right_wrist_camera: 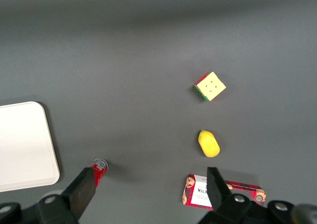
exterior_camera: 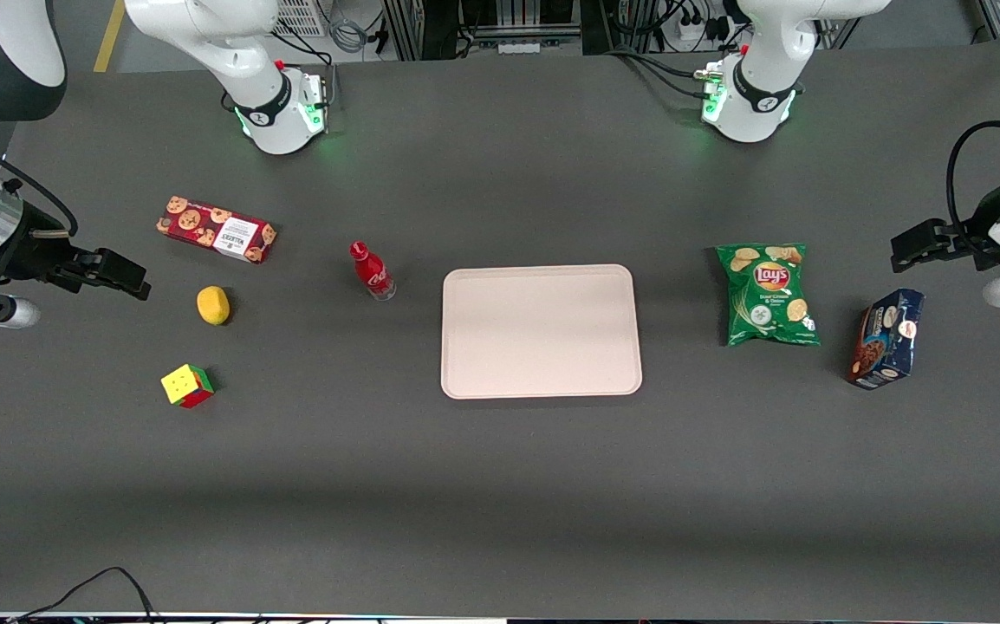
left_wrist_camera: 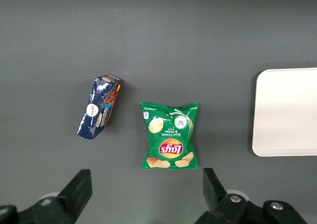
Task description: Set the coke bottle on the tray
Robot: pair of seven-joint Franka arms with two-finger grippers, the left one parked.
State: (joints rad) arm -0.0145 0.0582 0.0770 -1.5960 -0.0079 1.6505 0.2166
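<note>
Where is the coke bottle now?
The coke bottle stands upright on the table beside the tray, apart from it; the open gripper hangs away from it.

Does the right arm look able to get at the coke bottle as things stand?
Probably yes. The coke bottle stands upright on open table beside the tray, nothing touching it. The gripper, open, hangs above the table toward the working arm's end.

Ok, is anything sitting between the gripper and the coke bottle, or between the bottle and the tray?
Nothing visible. The gripper hangs open at the working arm's end of the table; the lemon and cookie box lie to either side of its line to the coke bottle. Only bare table separates bottle and tray.
</note>
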